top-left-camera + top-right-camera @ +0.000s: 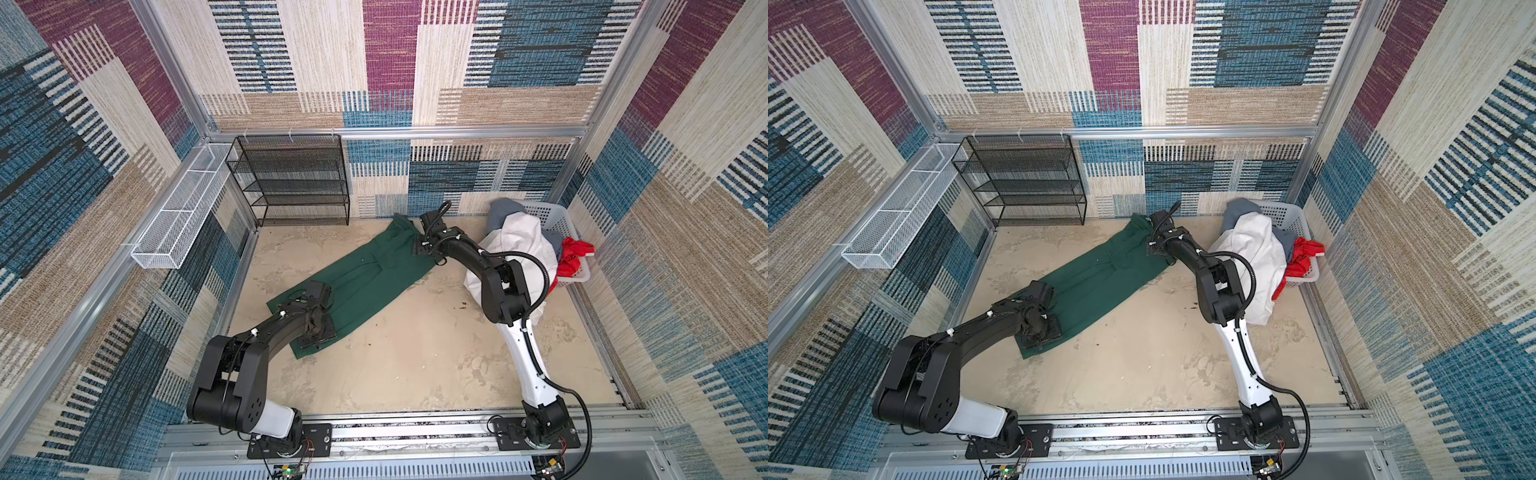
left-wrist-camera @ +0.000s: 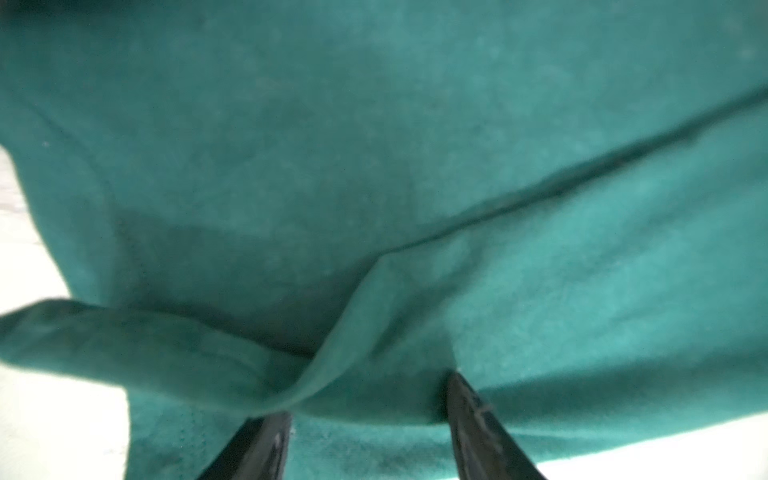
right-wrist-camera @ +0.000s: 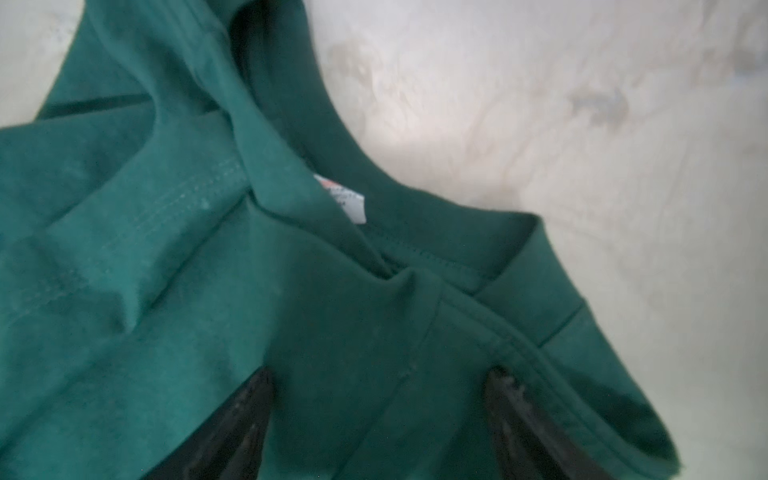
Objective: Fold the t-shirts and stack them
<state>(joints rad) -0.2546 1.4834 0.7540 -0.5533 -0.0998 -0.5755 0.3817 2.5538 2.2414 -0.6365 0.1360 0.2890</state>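
Note:
A dark green t-shirt (image 1: 374, 274) (image 1: 1100, 274) lies as a long narrow strip slanting across the table. My left gripper (image 1: 318, 332) (image 2: 370, 395) is down on its near hem end, jaws apart, with a raised fold of green cloth (image 2: 374, 166) between the fingertips. At the far collar end my right gripper (image 1: 428, 249) (image 3: 380, 372) presses on the shirt (image 3: 208, 291) with its jaws wide apart; the collar and a white label (image 3: 345, 199) show just beyond. White (image 1: 519, 241), grey (image 1: 505, 210) and red (image 1: 575, 257) t-shirts are heaped in and over the basket.
The pale perforated basket (image 1: 557, 216) stands at the far right corner. A black mesh shelf rack (image 1: 291, 178) stands against the back wall. A white wire tray (image 1: 183, 208) hangs on the left wall. Bare beige table (image 1: 415, 353) lies in front of the green shirt.

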